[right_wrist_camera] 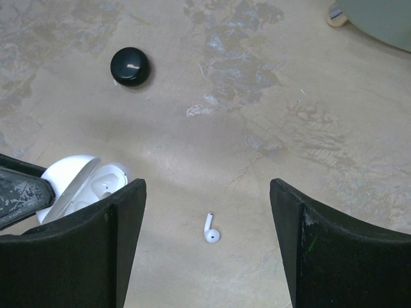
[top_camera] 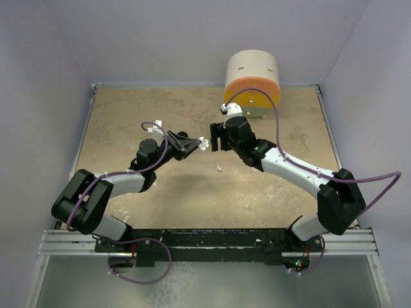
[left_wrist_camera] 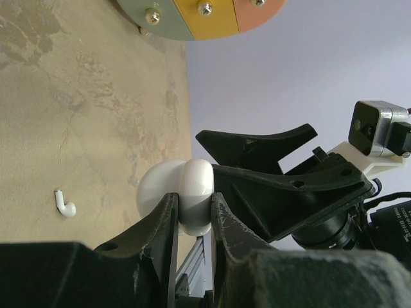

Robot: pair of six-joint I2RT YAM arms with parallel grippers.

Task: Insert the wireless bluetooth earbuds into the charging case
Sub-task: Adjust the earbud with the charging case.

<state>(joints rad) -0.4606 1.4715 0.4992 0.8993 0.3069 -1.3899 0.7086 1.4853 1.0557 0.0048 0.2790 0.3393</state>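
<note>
Mounting rail (top_camera: 205, 239) with both arm bases sits nearest, at the counter's near edge. Mottled tan counter (top_camera: 128, 122), pale walls around it. A round tan-and-orange drum (top_camera: 252, 77) is at the far edge, right of centre. Both arms reach in toward mid-counter, tips nearly meeting. Left pincer (top_camera: 195, 145) is clenched on the white charging case (left_wrist_camera: 192, 186), held off the counter with its lid hinged open; something white looks seated inside, can't confirm. Right pincer (right_wrist_camera: 207, 189) is released, jaws wide with nothing between them, just beside the case. A black round disc (right_wrist_camera: 130, 66) lies on the counter, apart from the rest. One loose white earbud (right_wrist_camera: 211, 231) lies on the counter below the right pincer, untouched.
</note>
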